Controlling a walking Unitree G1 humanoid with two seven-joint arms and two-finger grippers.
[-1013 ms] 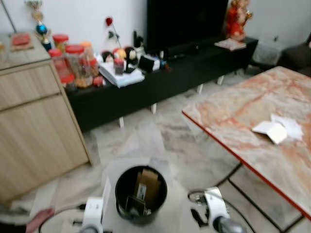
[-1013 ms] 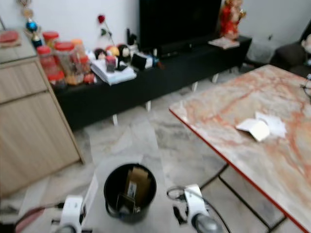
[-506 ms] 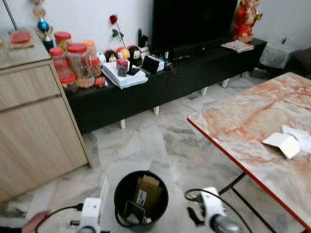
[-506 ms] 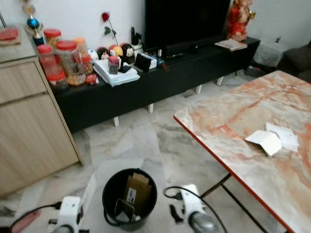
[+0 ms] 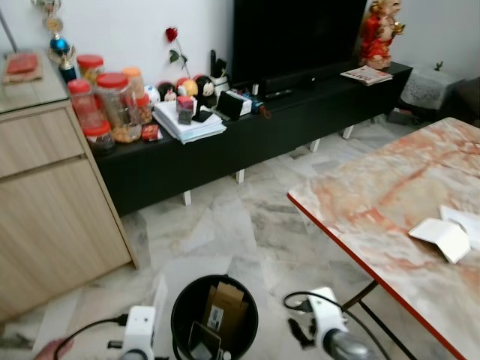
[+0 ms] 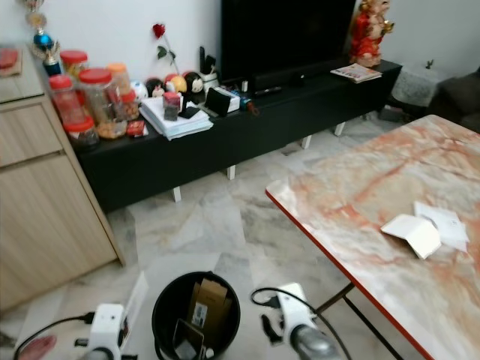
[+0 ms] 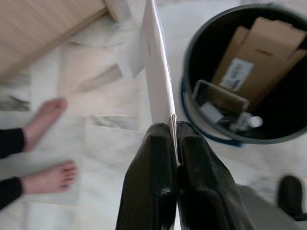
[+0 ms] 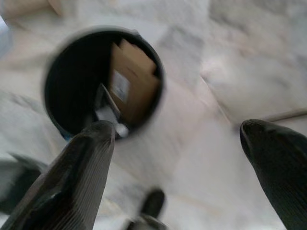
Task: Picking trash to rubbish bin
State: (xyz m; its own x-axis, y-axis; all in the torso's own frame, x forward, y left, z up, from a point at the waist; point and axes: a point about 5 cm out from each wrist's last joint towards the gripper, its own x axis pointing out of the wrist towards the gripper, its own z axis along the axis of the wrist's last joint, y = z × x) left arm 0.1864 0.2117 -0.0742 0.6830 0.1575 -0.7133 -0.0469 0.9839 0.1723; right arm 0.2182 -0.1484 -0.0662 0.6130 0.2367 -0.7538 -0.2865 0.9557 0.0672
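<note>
Two grippers flank a black rubbish bin (image 5: 214,318) standing on the marble floor (image 5: 225,225). Left gripper (image 7: 173,143): fingers pressed together, pinching a white sheet of paper (image 7: 156,62) edge-on, just beside the bin's rim. Right gripper (image 8: 177,153): fingers spread wide, holding nothing, on the bin's other side. Brown cardboard (image 7: 254,52) lies inside the bin. More white papers (image 6: 424,229) rest on the marble table (image 6: 360,202). A person's bare feet (image 7: 45,143) stand nearby.

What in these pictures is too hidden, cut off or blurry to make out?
- Bin bottom: dark in the eye views, blurred in the right wrist view.
- White sheet in the left pincer: edge-on, so its face is unreadable.
- Person's legs: cut off by the left wrist view's edge.
- Papers on the marble table: print too small.
</note>
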